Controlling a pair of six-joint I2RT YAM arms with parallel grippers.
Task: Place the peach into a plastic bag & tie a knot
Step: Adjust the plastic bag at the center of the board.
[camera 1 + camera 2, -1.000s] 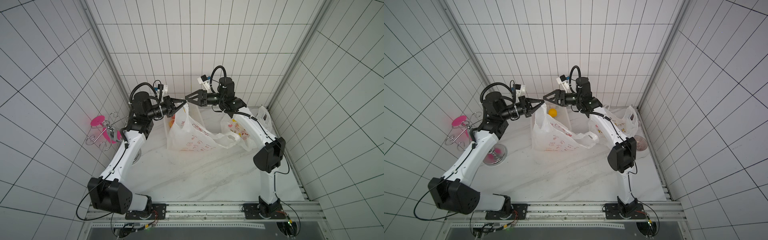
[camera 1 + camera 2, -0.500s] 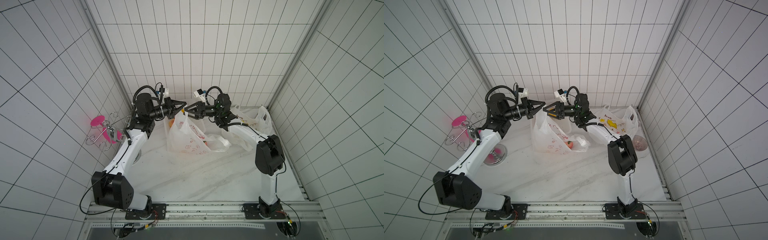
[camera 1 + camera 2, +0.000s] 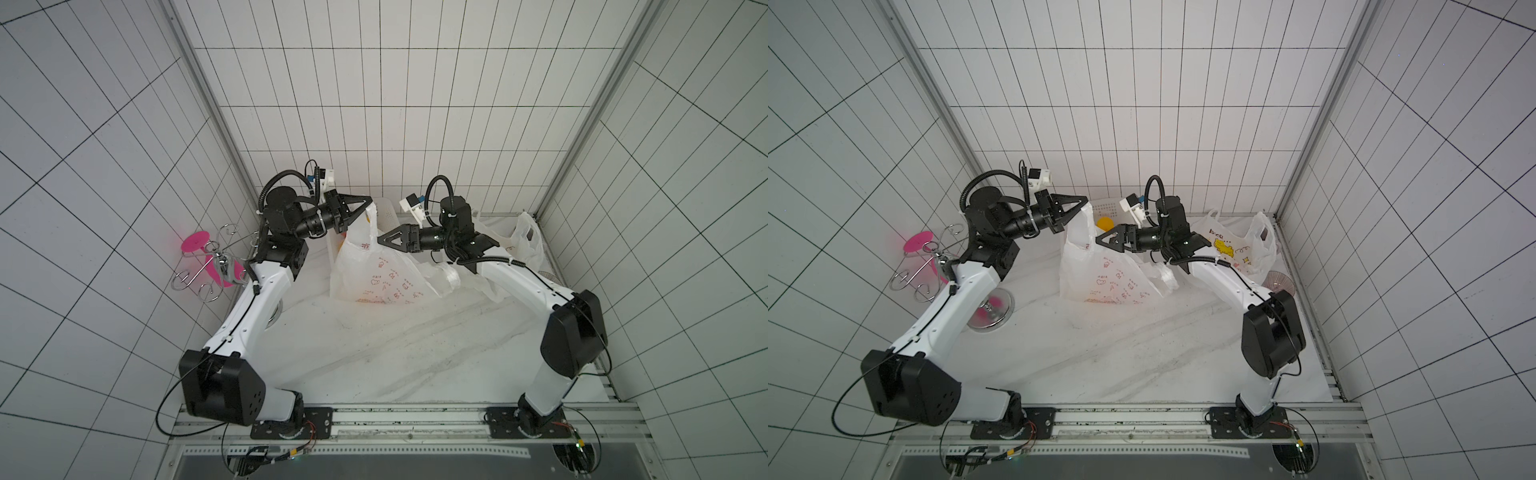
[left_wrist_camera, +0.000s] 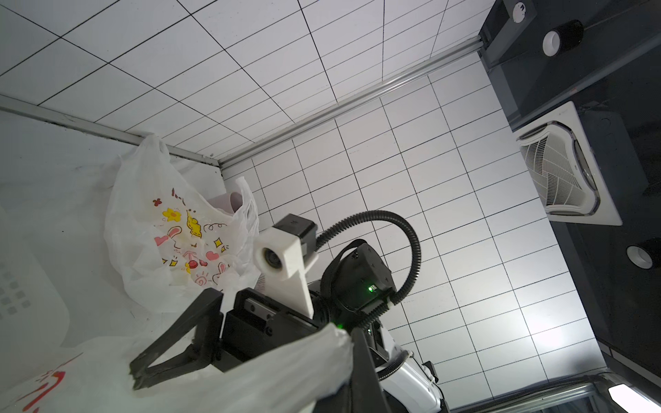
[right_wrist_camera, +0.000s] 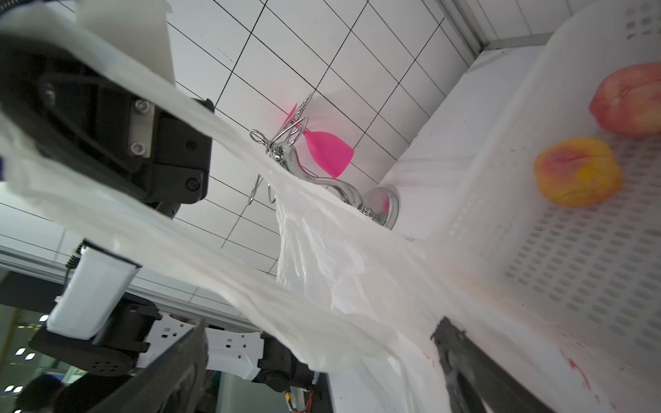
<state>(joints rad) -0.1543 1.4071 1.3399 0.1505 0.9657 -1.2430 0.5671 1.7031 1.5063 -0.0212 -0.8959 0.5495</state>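
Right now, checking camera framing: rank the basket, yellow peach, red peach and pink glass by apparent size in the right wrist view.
1. basket
2. yellow peach and red peach look alike; the red one is cut by the frame edge
3. pink glass, farther away

Fingers [image 5: 459, 361] of right hand [image 5: 322, 329] blurred, cropped at right wrist view's edge.

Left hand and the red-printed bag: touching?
Touching. In a top view the left hand pinches the upper edge of the red-printed bag, which hangs from it.
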